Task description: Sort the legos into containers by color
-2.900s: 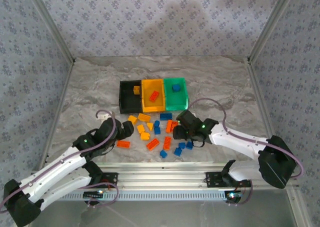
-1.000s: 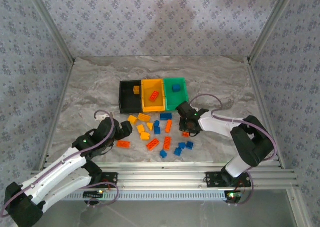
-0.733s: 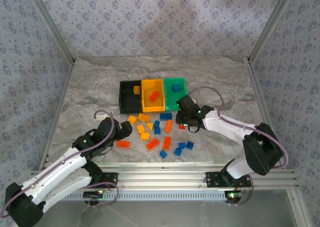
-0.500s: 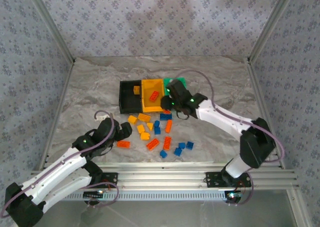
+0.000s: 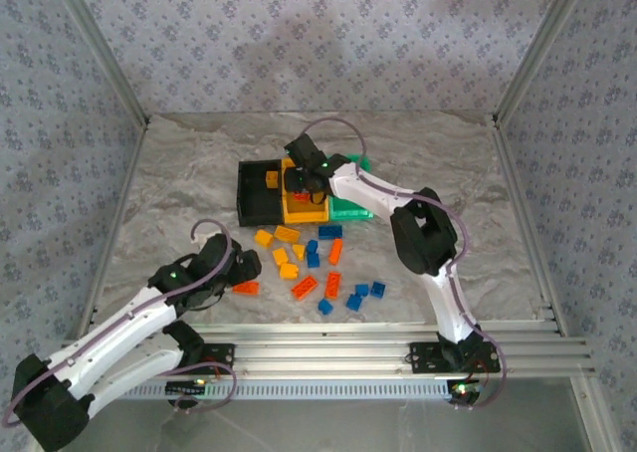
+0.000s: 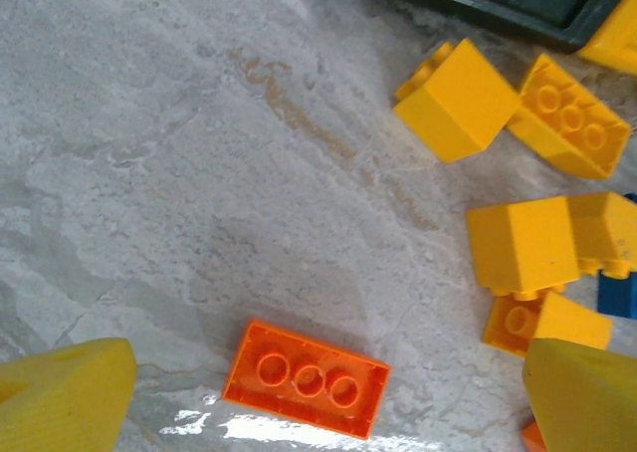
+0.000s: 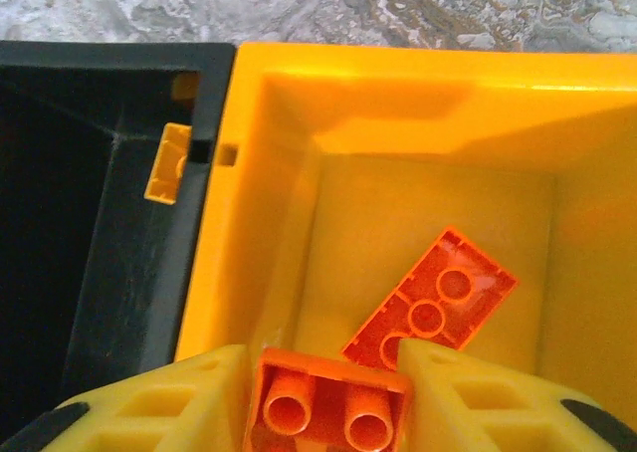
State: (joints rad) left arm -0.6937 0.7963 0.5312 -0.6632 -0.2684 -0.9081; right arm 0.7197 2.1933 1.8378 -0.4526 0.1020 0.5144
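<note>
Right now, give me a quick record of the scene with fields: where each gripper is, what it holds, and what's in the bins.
left gripper: open, over a loose orange-red brick on the table
right gripper: above the yellow-orange bin, opening to let go of the orange-red brick
yellow-orange bin contents: one flat orange-red brick
black bin contents: one yellow-orange brick
green bin: partly behind the right arm, contents hidden
unsorted pile: blue, orange-red and yellow-orange bricks in front of the bins

Three bins (image 5: 257,205), roughly twenty bricks (image 5: 304,287)
</note>
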